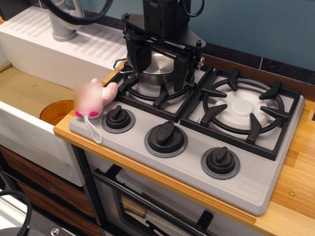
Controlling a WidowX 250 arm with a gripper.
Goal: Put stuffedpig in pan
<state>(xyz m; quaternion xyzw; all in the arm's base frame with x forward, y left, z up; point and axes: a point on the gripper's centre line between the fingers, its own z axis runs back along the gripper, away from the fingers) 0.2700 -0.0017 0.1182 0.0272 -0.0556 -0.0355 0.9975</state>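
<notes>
On the desk (295,196), a toy stove (197,142) with the arm over its back-left burner.
Pan (160,66) sits there; the pincer (160,61) hangs at it, fingers apart, empty. Stuffedpig (96,101) lies at the stove's front-left corner, beside the nearest knob (118,119), partly blurred.

A grey toy stove (256,174) with two black burner grates (243,110) and three black knobs (166,137) sits on a wooden counter (295,206) beside a white sink (29,93).

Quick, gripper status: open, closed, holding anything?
Gripper: open, empty, fingers straddling the pan; stuffedpig lies untouched by the left knob.
</notes>
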